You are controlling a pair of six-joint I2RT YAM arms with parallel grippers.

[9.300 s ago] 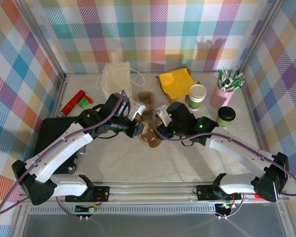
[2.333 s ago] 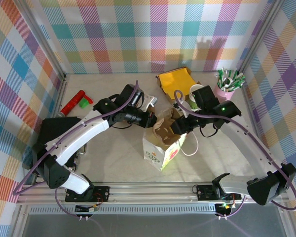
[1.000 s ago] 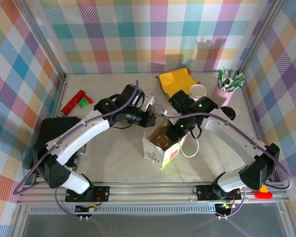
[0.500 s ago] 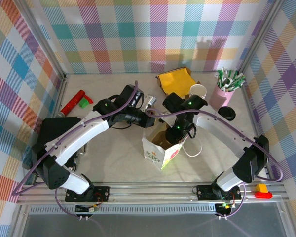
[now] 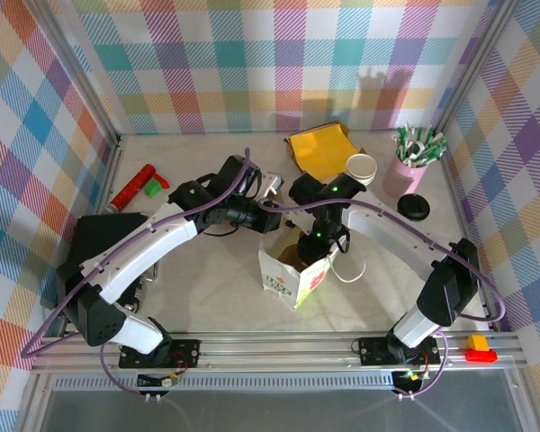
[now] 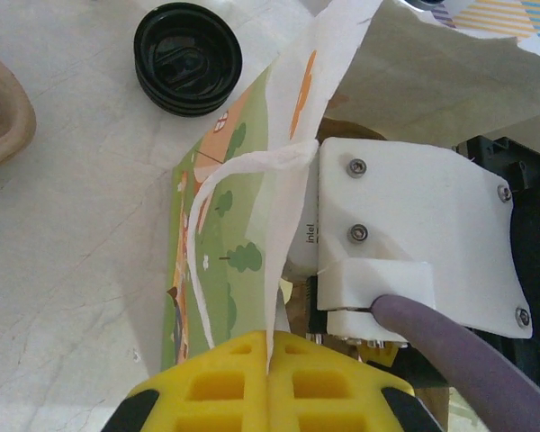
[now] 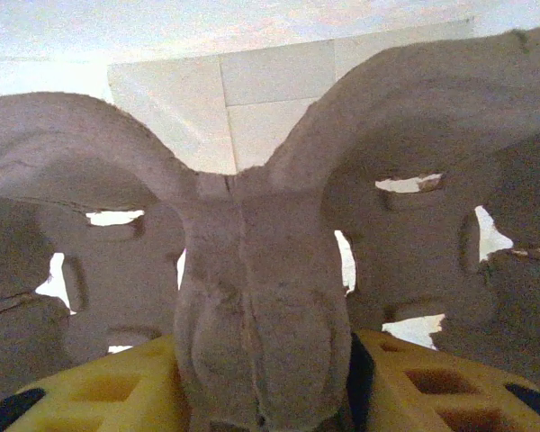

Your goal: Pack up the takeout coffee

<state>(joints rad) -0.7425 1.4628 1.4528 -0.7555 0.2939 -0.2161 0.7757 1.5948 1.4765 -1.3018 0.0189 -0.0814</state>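
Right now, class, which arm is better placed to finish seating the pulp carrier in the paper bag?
Right. The right gripper is opening around the pulp carrier's middle ridge, at the mouth of the paper bag. The left gripper is busy pinching the bag's rim open.

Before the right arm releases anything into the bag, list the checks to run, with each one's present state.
1. Left jaws shut on the paper bag rim: ok, the paper is pinched between them.
2. Bag mouth open: ok, the right arm reaches inside.
3. Right jaws gripping the pulp cup carrier: not ok, they are opening around it.
4. Carrier resting on the bag's floor: cannot tell, hidden.
5. Coffee cup lidded for packing: not ok, it stands open and the black lid lies apart on the table.
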